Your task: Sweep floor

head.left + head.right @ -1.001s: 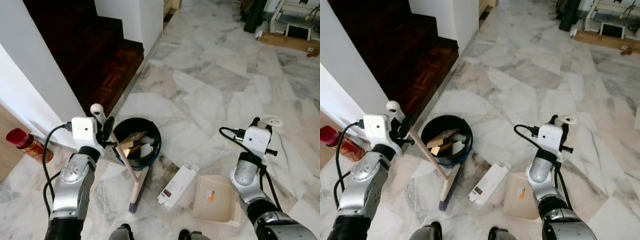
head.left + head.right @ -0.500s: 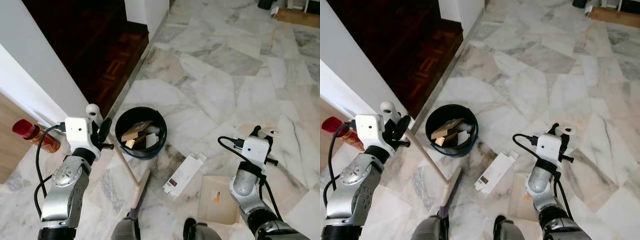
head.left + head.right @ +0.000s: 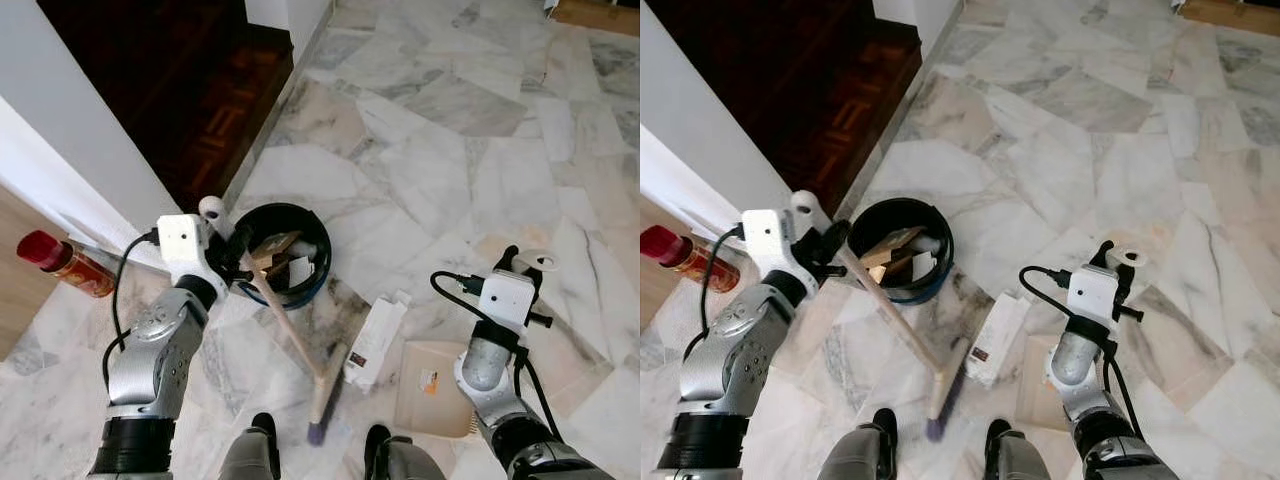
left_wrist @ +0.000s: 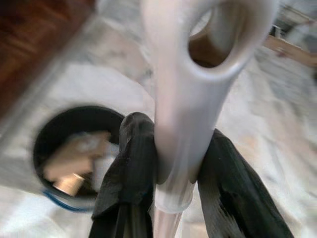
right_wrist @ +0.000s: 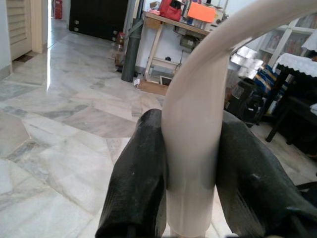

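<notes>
At my far left a red-capped bottle (image 3: 60,265) lay on the floor (image 3: 450,150) beside the white wall (image 3: 70,170), and behind the wall were the dark wooden stairs (image 3: 190,90).

My left hand (image 3: 238,252) was raised in front of me, and its two black fingers (image 4: 130,163) were closed tight around the white top of the broom (image 3: 290,335), just under the ring at its end. From my hand the wooden stick went down and to the right across the marble floor, and the broom head (image 3: 325,395) rested on the floor near my feet, with its purple bristles toward me.

Just behind my left hand stood a round black bin (image 3: 285,250) with pieces of cardboard and paper inside. The broom stick passed in front of its rim.

To the right of the broom head lay a long white box (image 3: 375,330), touching or almost touching the brush; I could not tell which. Just beside the box, more to the right, the beige dustpan (image 3: 432,390) lay flat on the floor.

My right hand (image 3: 520,265) was above the dustpan. Its black fingers (image 5: 138,188) were shut around the pale handle (image 5: 190,163) of the dustpan, which stood upright between them.
</notes>
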Robot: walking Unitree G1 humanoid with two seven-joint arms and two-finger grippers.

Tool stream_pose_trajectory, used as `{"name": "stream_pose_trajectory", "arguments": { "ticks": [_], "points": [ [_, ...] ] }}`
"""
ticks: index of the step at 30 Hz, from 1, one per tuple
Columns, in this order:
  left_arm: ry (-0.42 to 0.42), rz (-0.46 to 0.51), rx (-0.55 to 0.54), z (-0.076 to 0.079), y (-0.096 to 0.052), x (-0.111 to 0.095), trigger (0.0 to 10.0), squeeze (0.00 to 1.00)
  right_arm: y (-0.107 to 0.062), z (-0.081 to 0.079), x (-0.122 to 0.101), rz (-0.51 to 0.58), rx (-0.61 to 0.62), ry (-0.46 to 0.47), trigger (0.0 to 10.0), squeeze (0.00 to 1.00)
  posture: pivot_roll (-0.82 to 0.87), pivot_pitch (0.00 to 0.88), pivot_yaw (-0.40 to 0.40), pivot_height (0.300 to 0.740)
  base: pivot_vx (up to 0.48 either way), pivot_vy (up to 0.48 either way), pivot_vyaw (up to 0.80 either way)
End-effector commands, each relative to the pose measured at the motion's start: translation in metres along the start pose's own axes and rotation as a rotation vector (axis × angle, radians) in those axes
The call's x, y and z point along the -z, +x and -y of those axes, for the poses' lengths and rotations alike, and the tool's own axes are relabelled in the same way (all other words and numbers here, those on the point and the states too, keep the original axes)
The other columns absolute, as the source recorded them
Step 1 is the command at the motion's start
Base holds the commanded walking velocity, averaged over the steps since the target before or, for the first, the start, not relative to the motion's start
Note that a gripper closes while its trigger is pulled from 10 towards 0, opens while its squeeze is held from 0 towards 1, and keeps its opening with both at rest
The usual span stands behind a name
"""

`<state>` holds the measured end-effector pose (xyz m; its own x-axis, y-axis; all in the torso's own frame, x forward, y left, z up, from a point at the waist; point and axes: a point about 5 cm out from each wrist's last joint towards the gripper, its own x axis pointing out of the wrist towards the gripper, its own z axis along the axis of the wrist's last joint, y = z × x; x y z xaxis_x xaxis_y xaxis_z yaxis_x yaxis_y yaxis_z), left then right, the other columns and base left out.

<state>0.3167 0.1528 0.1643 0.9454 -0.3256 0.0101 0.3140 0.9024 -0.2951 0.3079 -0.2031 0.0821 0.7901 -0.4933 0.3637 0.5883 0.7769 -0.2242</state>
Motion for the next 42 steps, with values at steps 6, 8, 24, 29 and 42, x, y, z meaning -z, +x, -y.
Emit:
{"name": "stream_pose_trajectory", "arguments": {
  "ticks": [6,8,24,29,42],
  "points": [
    [-0.170,-0.048,0.141,0.013,-0.001,0.004,10.0,0.00,-0.019,0.000,0.021,-0.115,-0.052,-0.061,10.0,0.00,0.25,0.358,0.068,0.740,0.000,0.000,0.00],
    [-0.192,-0.029,0.170,0.016,-0.001,-0.003,10.0,0.00,-0.018,-0.002,0.019,-0.113,-0.052,-0.057,10.0,0.00,0.26,0.351,0.066,0.740,0.000,0.000,0.00],
    [0.103,0.113,0.055,-0.005,-0.030,-0.054,10.0,0.00,-0.014,-0.006,0.016,-0.117,-0.058,-0.041,10.0,0.00,0.26,0.337,0.056,0.740,0.000,0.000,0.00],
    [0.160,0.081,0.024,-0.009,-0.035,-0.039,10.0,0.00,-0.016,-0.006,0.018,-0.126,-0.062,-0.042,10.0,0.00,0.26,0.342,0.054,0.740,0.000,0.000,0.00],
    [0.118,0.062,-0.035,-0.013,-0.018,-0.007,10.0,0.00,-0.014,-0.001,0.018,-0.116,-0.049,-0.038,10.0,0.00,0.22,0.354,0.054,0.740,0.000,0.000,0.00]
  ]
}}
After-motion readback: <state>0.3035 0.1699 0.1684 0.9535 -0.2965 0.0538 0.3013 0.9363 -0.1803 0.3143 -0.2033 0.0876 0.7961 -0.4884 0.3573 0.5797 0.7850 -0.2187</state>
